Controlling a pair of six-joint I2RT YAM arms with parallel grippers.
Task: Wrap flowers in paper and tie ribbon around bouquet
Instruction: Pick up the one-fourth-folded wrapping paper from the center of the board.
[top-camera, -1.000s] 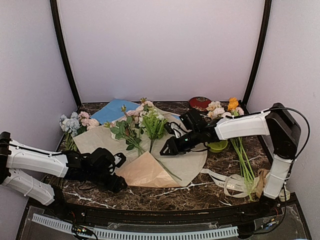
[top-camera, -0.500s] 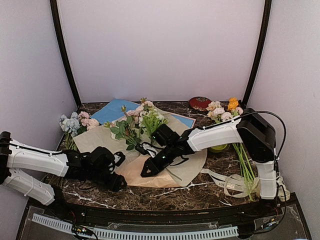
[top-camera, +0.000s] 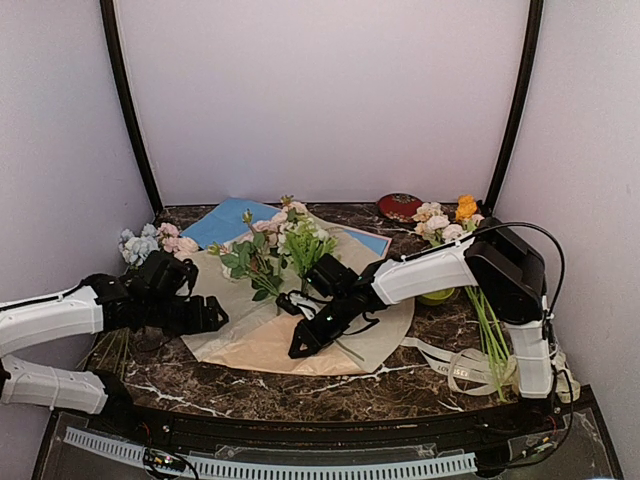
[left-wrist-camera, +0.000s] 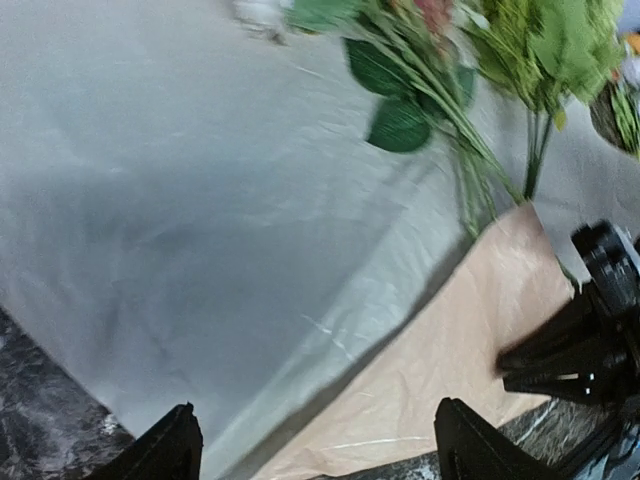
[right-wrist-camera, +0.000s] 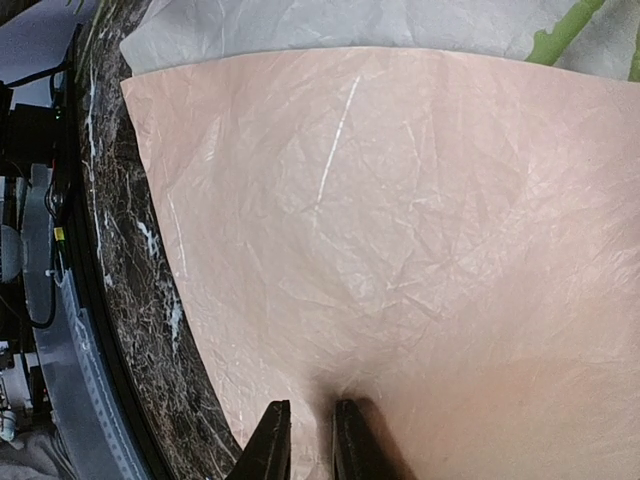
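The flowers (top-camera: 268, 255) are laid on the paper (top-camera: 385, 325) mid-table, whose peach flap is pinched by the right gripper (top-camera: 298, 349). The left gripper (top-camera: 215, 316) is spread wide, empty. The lettering on the ribbon (top-camera: 445, 367) cannot be read.

Dark marble table (top-camera: 400, 385) — tan paper (top-camera: 385, 328), blue sheet (top-camera: 225, 222), ribbon (top-camera: 452, 372) lie on it.

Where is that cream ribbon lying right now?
In the overhead view the ribbon lies on the table's front right, just right of the tan paper, beside the green stems of the orange-bloom bunch.
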